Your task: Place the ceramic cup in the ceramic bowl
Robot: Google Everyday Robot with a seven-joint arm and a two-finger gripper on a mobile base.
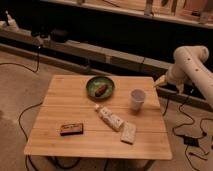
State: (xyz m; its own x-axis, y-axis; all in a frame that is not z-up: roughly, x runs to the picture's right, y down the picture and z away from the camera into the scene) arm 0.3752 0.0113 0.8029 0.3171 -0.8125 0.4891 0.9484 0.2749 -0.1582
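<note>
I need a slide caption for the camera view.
Ceramic cup stands on the table beside the green ceramic bowl; the hand hangs off the table's far right corner.

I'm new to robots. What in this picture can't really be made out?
All in the camera view:
- The brown item in the ceramic bowl is too blurred to identify.
- The ceramic cup hides its inside behind its own wall.
- Print on the white tube and dark box is too small to read.
- The arm is cut off by the right edge. Its gripper hangs off the table, right of the cup.
</note>
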